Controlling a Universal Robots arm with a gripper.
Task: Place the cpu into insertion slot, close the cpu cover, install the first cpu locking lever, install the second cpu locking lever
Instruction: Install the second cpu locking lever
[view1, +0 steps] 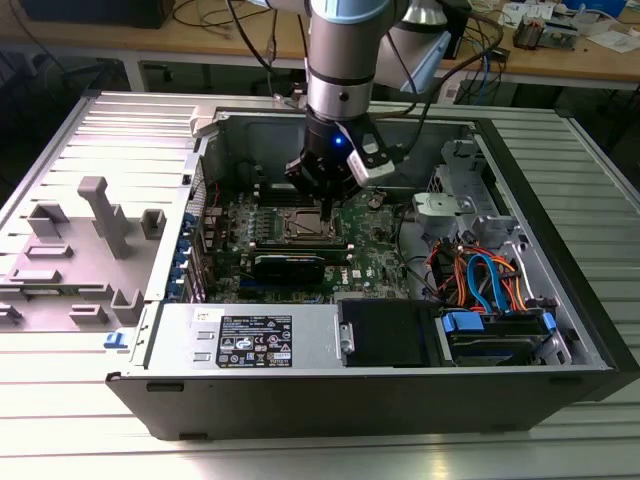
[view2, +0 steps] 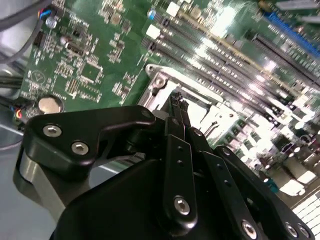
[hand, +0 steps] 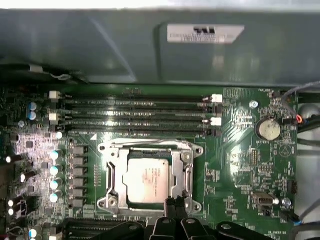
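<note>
Dull silver-grey square cpu (hand: 146, 181) sits in the metal-rimmed insertion slot (hand: 111, 176) on the green motherboard (hand: 240, 150); thin silvery cpu cover (hand: 182, 167) lies down around it. Black gripper (hand: 173, 204), fingers pressed together, empty, hovers at the socket's edge. Judgement: keep the tip low and square to the frame

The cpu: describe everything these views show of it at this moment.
The cpu is a small flat square chip with a dull silver-grey metal top bearing faint print. It lies flat in the insertion slot on the green motherboard, below the long memory slots in the first wrist view. The silvery cpu cover frames it, its window leaving the top exposed. The claw hangs at the chip's near edge, fingers together; contact cannot be told.
</note>
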